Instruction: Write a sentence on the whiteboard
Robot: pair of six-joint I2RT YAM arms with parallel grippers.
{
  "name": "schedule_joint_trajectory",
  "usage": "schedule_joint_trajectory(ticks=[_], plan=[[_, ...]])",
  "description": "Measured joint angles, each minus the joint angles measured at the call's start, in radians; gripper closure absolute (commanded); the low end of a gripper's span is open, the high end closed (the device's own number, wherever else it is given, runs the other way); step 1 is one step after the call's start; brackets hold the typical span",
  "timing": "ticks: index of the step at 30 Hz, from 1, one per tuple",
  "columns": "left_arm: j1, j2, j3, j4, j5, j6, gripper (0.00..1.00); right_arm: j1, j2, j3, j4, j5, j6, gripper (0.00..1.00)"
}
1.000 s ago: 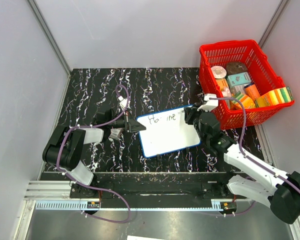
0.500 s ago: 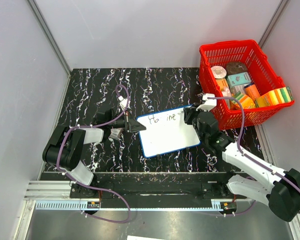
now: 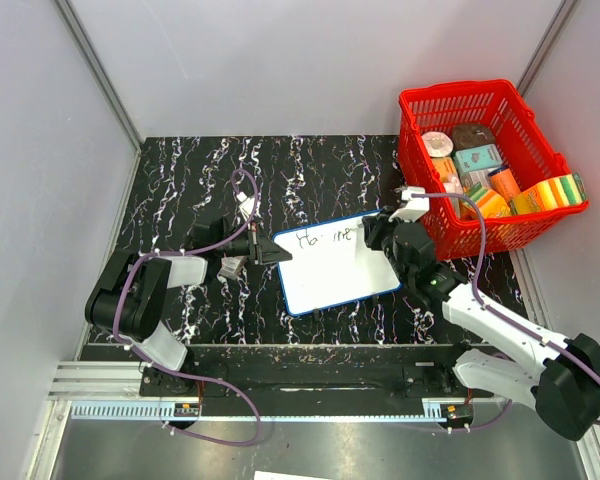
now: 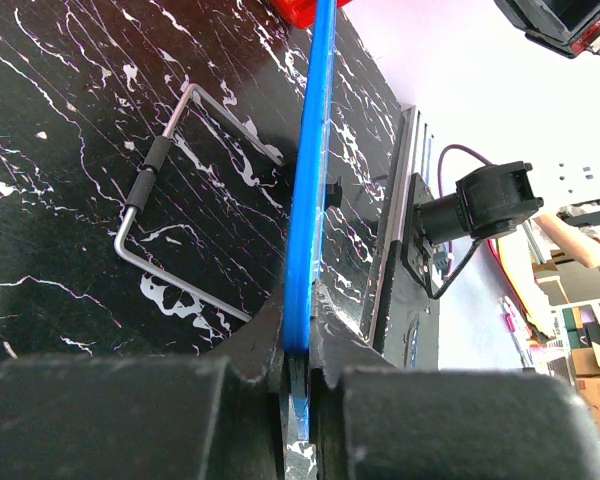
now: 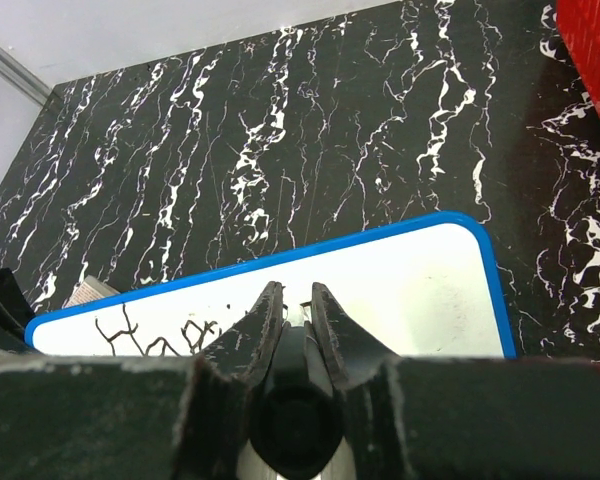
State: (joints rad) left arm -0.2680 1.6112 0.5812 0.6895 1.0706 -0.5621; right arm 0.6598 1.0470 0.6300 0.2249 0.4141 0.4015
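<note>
**Top view.** The small flat white whiteboard with the thin blue rim is seen on the black marbled table, between the two arms. Its long side runs from left to right, a little tilted. Its left short edge is pinched by the left gripper. The right gripper is held over the far long edge, near the red plastic basket. The thin dark handwritten sentence is only begun there.

**Left wrist view.** The blue rim is seen from the side, as one thin line. It is squeezed between the closed jaws, so the board is held fast. A bent grey wire handle is seen on the table beside it.

**Right wrist view.** The jaws are closed tight on a dark round marker pen, and its tip is down at the board. The written words lie to the left of the tip. Bare white lies to the right.

The next letters are best made to the right, along the long side, toward the basket. The right arm is the nearer one for this.
</note>
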Motion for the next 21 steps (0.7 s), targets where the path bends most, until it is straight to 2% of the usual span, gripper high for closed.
schedule_joint_trajectory(ticks=[21], plan=[[0.000, 0.000, 0.000, 0.001, 0.000, 0.001, 1.00, 0.000, -0.047, -0.031, -0.052, -0.005, 0.005, 1.00]])
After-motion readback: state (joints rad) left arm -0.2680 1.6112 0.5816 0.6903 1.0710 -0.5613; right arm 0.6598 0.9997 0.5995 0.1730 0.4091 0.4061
